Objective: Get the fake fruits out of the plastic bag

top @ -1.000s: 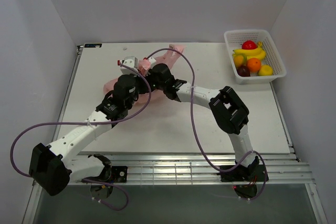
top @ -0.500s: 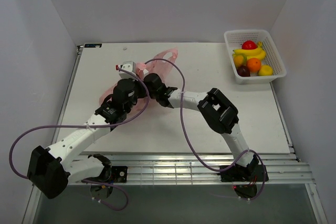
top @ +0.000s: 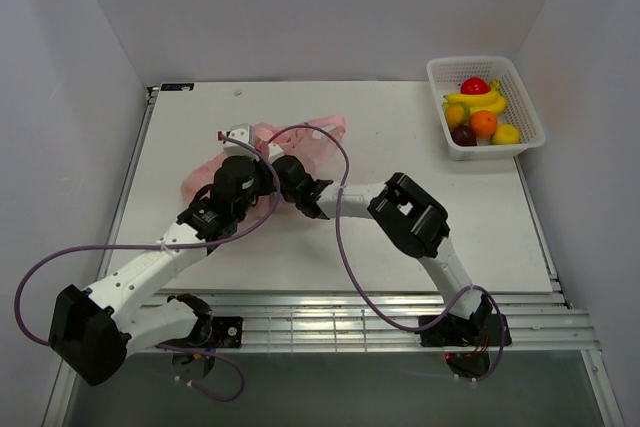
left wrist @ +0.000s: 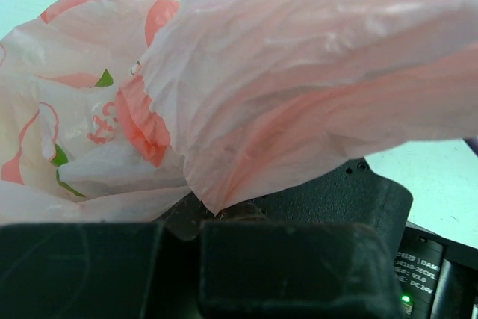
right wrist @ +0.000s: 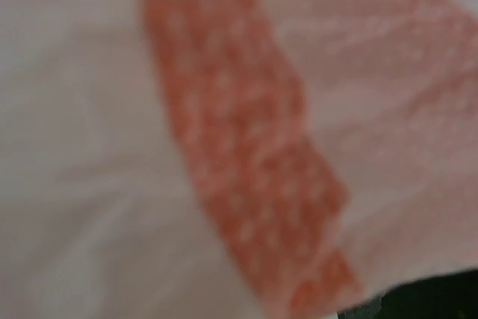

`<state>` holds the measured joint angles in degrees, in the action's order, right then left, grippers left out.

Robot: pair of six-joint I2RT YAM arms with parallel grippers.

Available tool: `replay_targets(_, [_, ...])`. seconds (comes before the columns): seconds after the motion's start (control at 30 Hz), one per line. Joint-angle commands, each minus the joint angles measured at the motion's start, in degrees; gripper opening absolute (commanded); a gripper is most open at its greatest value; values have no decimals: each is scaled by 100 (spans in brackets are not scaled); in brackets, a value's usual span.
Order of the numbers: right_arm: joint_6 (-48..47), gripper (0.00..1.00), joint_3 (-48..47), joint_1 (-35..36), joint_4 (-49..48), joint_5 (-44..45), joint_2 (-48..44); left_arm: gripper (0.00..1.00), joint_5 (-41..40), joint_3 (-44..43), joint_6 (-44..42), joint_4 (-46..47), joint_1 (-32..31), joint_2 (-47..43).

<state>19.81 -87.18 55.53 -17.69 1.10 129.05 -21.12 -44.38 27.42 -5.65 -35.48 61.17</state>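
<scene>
As left claw [left wrist: 200,218] clenches one plastic bag [top: 312,137], right claw [top: 282,167] gapes; five fake fruits [top: 483,123] plus bananas fill basket [top: 478,60].

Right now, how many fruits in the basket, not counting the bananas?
5 in the basket: red fruit far end, yellow-green fruit left, orange fruit middle, dark purple fruit near left, yellow fruit near right. More may hide underneath.

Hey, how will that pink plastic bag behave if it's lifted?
The plastic bag looks thin and crinkled, so probably floppy and light. It bunches in folds at the left gripper, so it would likely sag, not hold shape.
</scene>
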Motion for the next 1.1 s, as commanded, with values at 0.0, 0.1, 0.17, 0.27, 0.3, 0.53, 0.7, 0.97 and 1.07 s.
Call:
replay_targets(0.0, [610,90,436,125,-980,-566,-528,0,276,-281,-61,100,-90,-193])
replay_targets(0.1, [804,90,614,134,-1298,-506,-863,0,21,-247,-114,73,-90,-263])
replay_targets(0.17, [849,90,649,134,-1290,-471,-952,0,56,-220,-114,99,-90,-298])
replay_targets(0.27, [1068,90,780,134,-1254,-392,-1022,0,144,-238,-79,90,-90,-272])
replay_targets(0.3, [1242,90,868,134,-1315,-331,-1057,0,161,-273,-70,108,-90,-272])
replay_targets(0.53, [1560,90,720,178,-991,-304,-689,0,337,-580,-263,187,-90,-140])
replay_targets(0.7, [1614,90,553,195,-580,-112,-469,0,478,-642,-316,240,-99,-96])
replay_targets(0.97, [1473,90,27,230,581,1181,-92,0,688,-335,-97,275,-108,-228])
replay_targets(1.07, [1551,90,-28,248,671,1112,14,0,802,-282,-35,275,-108,-254])
